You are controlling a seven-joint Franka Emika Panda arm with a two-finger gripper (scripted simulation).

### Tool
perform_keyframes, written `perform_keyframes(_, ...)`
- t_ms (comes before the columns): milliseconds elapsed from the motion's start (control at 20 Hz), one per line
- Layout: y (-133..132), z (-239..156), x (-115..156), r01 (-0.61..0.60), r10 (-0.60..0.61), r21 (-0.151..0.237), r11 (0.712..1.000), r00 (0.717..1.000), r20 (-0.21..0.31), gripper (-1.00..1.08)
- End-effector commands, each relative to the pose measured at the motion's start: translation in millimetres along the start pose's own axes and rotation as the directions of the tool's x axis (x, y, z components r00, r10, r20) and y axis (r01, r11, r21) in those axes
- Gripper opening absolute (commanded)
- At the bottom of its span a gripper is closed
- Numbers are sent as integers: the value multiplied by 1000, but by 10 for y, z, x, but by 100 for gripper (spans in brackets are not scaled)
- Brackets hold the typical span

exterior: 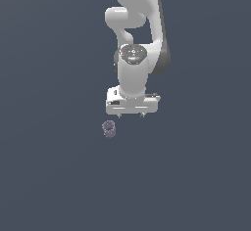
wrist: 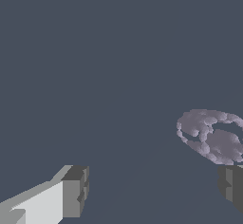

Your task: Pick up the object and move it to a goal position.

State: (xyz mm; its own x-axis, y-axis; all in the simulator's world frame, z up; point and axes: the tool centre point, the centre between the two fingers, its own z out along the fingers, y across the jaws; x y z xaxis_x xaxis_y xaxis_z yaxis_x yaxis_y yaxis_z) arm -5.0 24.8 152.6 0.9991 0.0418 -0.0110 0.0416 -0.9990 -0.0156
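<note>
A: Start closest in. What does the wrist view give you?

B: Two grey fingertips (wrist: 73,192), one at each lower corner of the picture, with a wide stretch of bare floor between them. The jaws stand spread wide and nothing sits between them.

A: So the gripper holds nothing?

B: Nothing. In the exterior view the gripper (exterior: 130,114) hangs pointing down, its two small fingertips poking out under the white hand body, set well apart.

A: And the object?

B: A little purple-grey cup (exterior: 109,128), upright, with a darker hollow top. In the exterior view it stands on the floor (exterior: 49,176) at about seven o'clock from the gripper, near it but not touching, off towards the exterior view's left. It does not lie between the fingers.

A: Does the wrist camera see it too?

B: Yes, the cup (wrist: 211,135) shows as a lumpy ring with a dark middle, looked at from above. It sits just past the far-side fingertip, partly cut by the picture's edge. Whether the finger is level with the rim or above it, I cannot tell.

A: What is farther back?

B: The white arm (exterior: 139,24) rises at twelve o'clock from the gripper, with a round grey dial of small coloured marks on the wrist. Behind it everything is flat slate-blue.
</note>
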Motion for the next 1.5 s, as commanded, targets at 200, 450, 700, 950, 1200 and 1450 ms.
perform_keyframes(200, 21, -60, 32, 9, -9, -3, 1000, 1000, -14, 100)
perform_keyframes(450, 75, -201, 107, 30, -31, -11, 999, 998, -48, 100)
perform_keyframes(700, 71, -201, 106, 29, -29, -11, 1000, 998, -47, 100)
perform_keyframes(950, 89, -192, 108, 35, -36, -11, 999, 998, -47, 100)
perform_keyframes(1200, 174, -134, 108, 65, -65, -14, 998, 997, -44, 100)
perform_keyframes(1450, 323, -32, 105, 117, -117, -18, 993, 992, -37, 100)
